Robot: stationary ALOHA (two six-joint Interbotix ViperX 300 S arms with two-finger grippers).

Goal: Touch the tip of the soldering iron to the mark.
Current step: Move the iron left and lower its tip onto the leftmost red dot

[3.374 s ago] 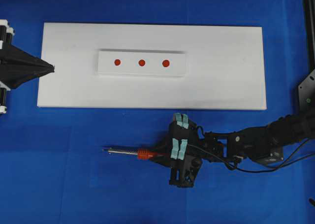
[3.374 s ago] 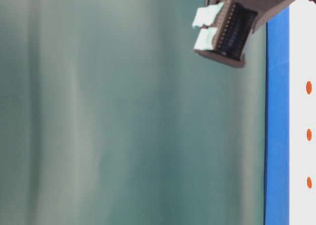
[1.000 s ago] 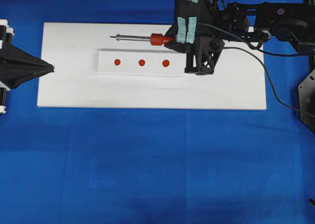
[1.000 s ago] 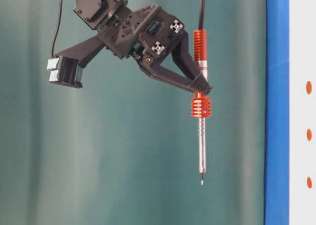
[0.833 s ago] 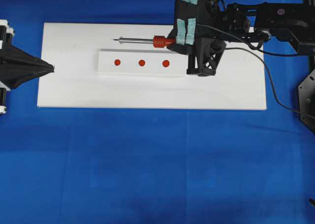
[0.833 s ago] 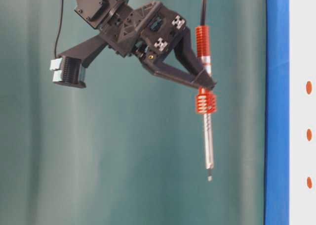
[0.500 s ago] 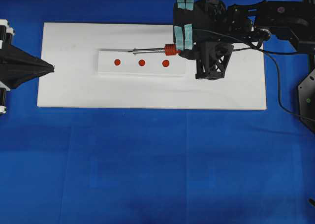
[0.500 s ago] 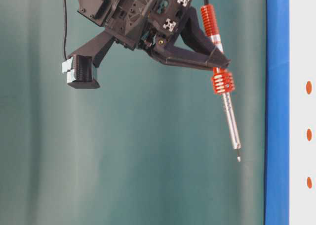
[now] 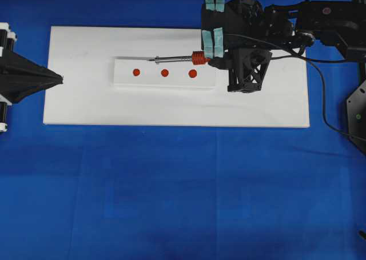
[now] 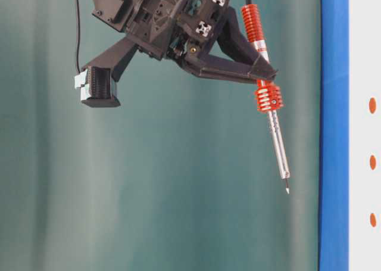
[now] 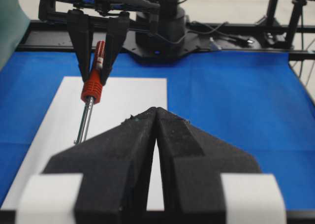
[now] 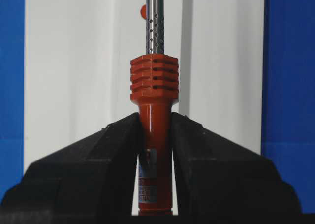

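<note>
The soldering iron point(image 9: 177, 58) lies nearly level above the white board, its red-orange handle point(image 12: 154, 111) clamped in my right gripper point(image 9: 213, 59), which is shut on it. Its silver shaft points left and its tip point(image 9: 150, 59) hangs over the back edge of the raised white strip point(image 9: 150, 80). The table-level view shows the tip point(image 10: 287, 190) tilted toward the board but clear of it. The mark point(image 9: 193, 73), the right-hand red dot of three, sits just in front of the iron's ribbed collar point(image 9: 198, 58). My left gripper point(image 9: 60, 79) rests shut and empty at the board's left edge.
The white board point(image 9: 86, 106) lies on a blue cloth point(image 9: 171, 191). The middle dot point(image 9: 164, 73) and left dot point(image 9: 136, 72) share the strip. The iron's black cord point(image 9: 320, 83) loops off to the right past the right arm point(image 9: 320, 17). A black frame point(image 9: 357, 111) stands at the right edge.
Over the last second the right gripper brought the iron forward and rightward to the strip's back edge and tipped its point down toward the board. It has barely moved in the last half second.
</note>
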